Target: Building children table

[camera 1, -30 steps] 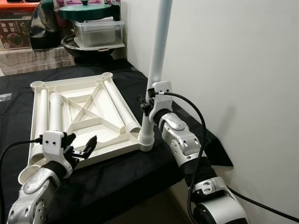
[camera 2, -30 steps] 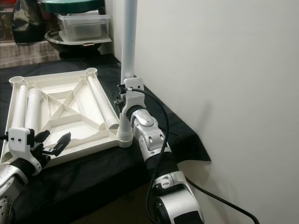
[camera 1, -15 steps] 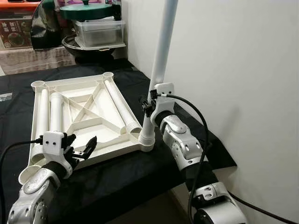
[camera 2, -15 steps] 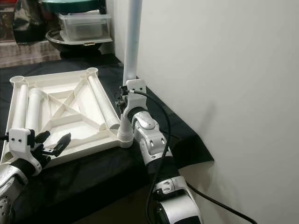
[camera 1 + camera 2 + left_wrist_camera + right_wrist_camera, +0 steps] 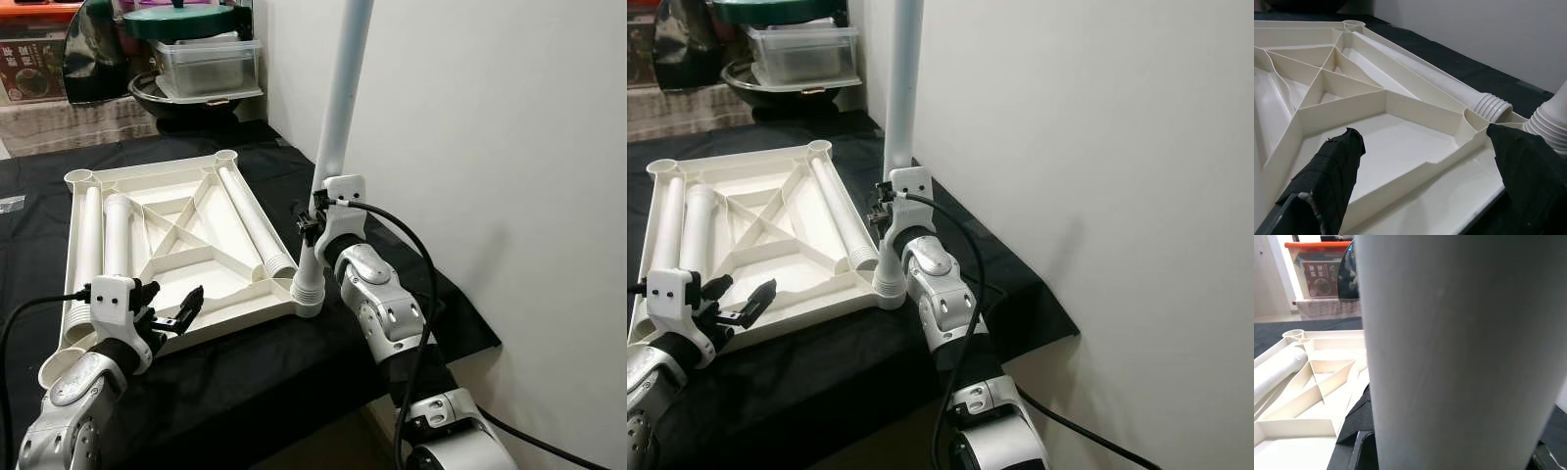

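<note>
since a second ago the upright leg point(image 5: 336, 127) is leaning slightly more away from the tabletop, and the right arm's elbow is sitting lower and further out; the left arm is staying put.

in the left eye view, the overturned white tabletop point(image 5: 176, 245) is lying on the black cloth point(image 5: 245, 372), with three loose legs point(image 5: 253, 221) resting inside its ribs and a fourth standing in the near right corner socket. the right gripper point(image 5: 312, 220) is pinching that upright leg low on its shaft. the left gripper point(image 5: 168, 311) is hovering over the near edge, fingers spread. a red-labelled box point(image 5: 29, 69) is sitting behind, its writing unreadable.

in the left wrist view, both black fingers point(image 5: 1327, 171) are standing apart above the tabletop.

in the right wrist view, the leg is pressing close against the lens.
</note>
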